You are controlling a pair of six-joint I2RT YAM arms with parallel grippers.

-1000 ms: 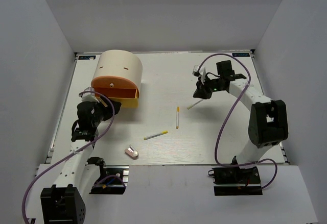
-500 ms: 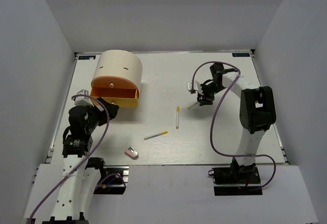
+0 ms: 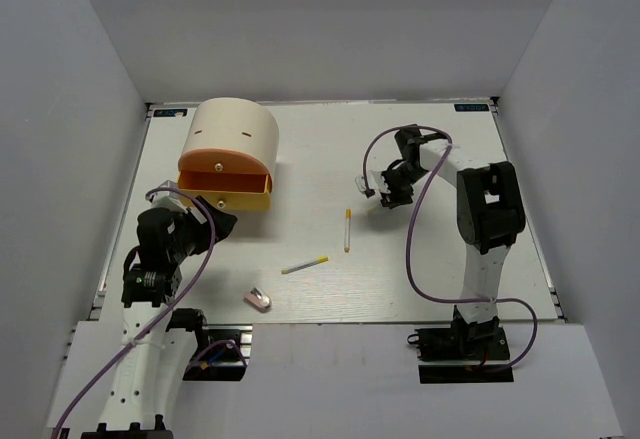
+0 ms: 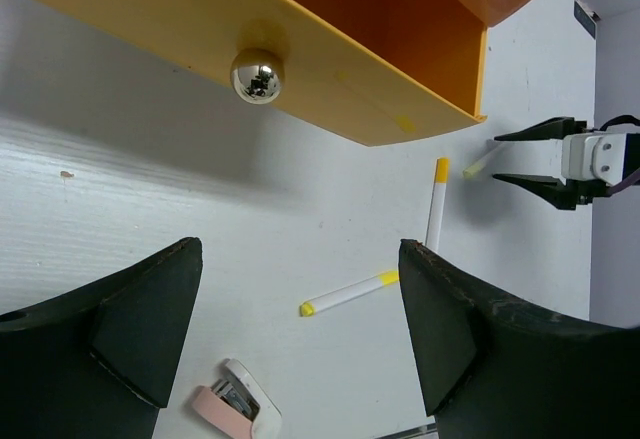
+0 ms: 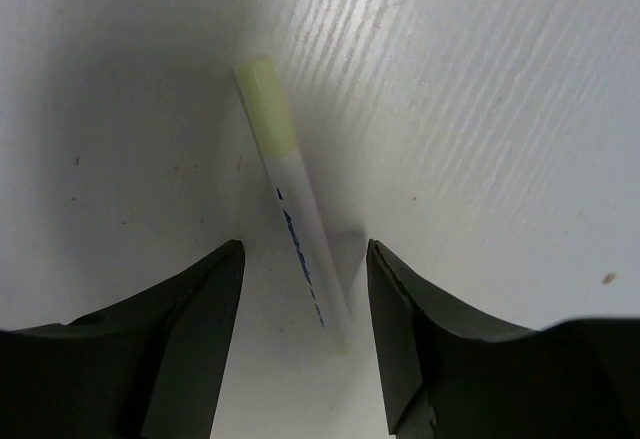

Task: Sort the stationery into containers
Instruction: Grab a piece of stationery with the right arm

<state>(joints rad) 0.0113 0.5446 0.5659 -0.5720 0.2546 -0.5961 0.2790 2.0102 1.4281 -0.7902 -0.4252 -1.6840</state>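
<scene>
A thin white pen (image 5: 300, 234) with a pale yellow cap lies flat on the white, fine-grained table (image 5: 480, 109), right of its middle. Its long axis runs away from the right wrist, cap end farthest. The dark, wedge-shaped right fingers (image 5: 170, 349) stand apart on either side of its near end and grip nothing. The left wrist view shows its cap and part of its white barrel. The left fingers (image 4: 110, 339) gape wide and empty before the matte orange drawer (image 4: 330, 69) with its shiny round knob (image 4: 258, 75).
</scene>
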